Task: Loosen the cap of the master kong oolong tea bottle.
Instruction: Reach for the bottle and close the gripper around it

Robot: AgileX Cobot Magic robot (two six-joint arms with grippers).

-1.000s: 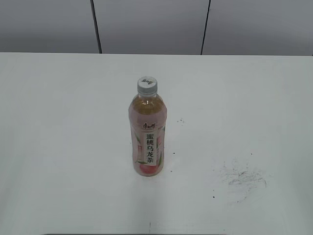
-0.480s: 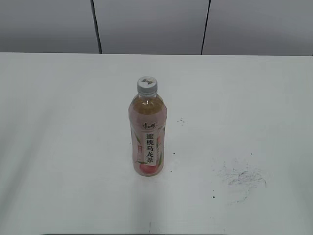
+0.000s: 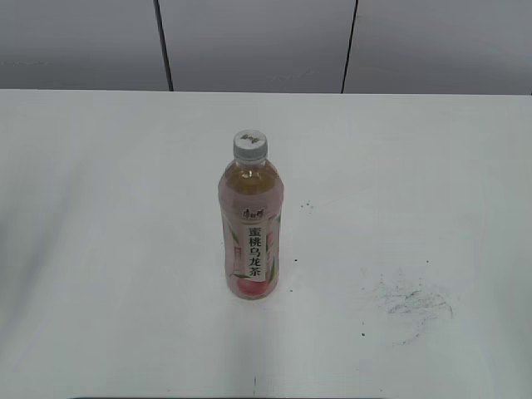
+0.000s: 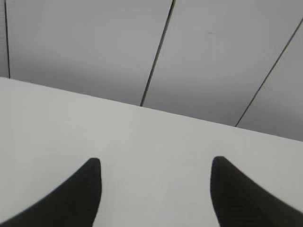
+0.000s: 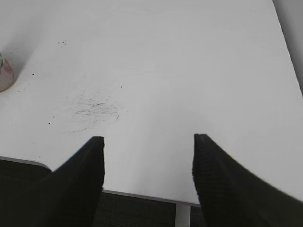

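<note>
The master kong oolong tea bottle [image 3: 250,233] stands upright in the middle of the white table, with its pink-and-white label facing the exterior camera. The white-grey ribbed cap [image 3: 249,144] sits on its neck. Only the bottle's base shows at the left edge of the right wrist view [image 5: 4,72]. Neither gripper shows in the exterior view. My left gripper [image 4: 155,163] is open and empty over bare table, facing the wall. My right gripper [image 5: 148,138] is open and empty above the table's front edge, well right of the bottle.
The white table [image 3: 432,166] has a patch of dark scuff marks [image 3: 407,301] right of the bottle, also in the right wrist view [image 5: 92,109]. A grey panelled wall [image 3: 249,41] runs behind the far edge. The table's front edge [image 5: 142,196] lies under the right gripper.
</note>
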